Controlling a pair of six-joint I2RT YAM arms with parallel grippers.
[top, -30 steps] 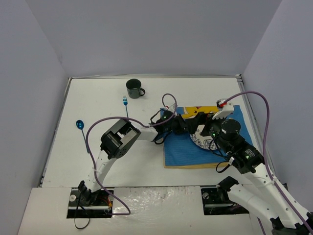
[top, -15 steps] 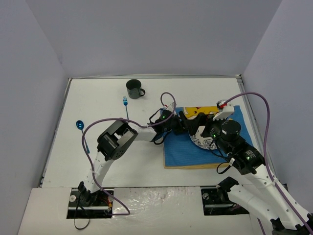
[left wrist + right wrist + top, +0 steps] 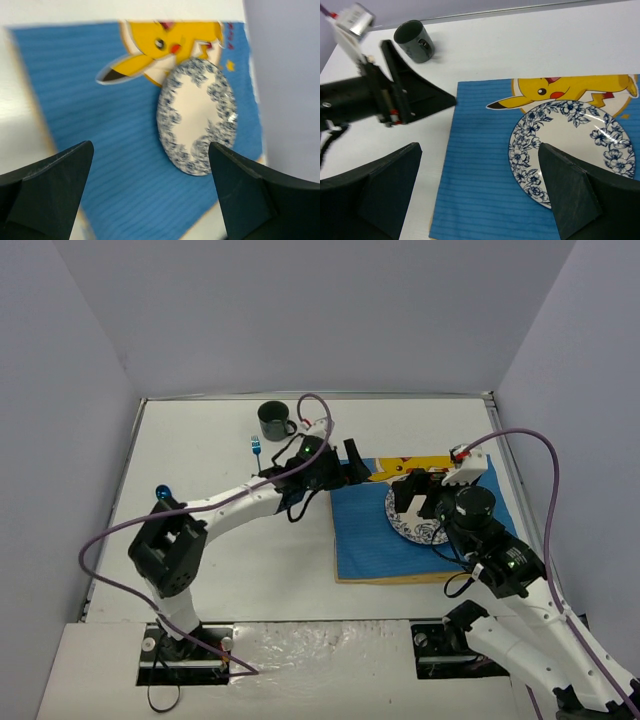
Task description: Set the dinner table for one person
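Note:
The white dinner table (image 3: 230,560) carries a blue cartoon-printed mat (image 3: 370,540) at the right. A blue-and-white floral plate (image 3: 408,525) lies on the mat just below the yellow cartoon figure. It also shows in the left wrist view (image 3: 197,117) and the right wrist view (image 3: 575,145). My left gripper (image 3: 352,462) is open and empty above the mat's far left corner (image 3: 150,150). My right gripper (image 3: 418,502) is open and empty, hovering over the plate's left part (image 3: 479,150).
A dark green mug (image 3: 275,418) stands at the far middle of the table and shows in the right wrist view (image 3: 414,41). A small blue fork (image 3: 256,448) lies in front of it. A small blue object (image 3: 160,490) sits at the left edge. Grey walls enclose the table.

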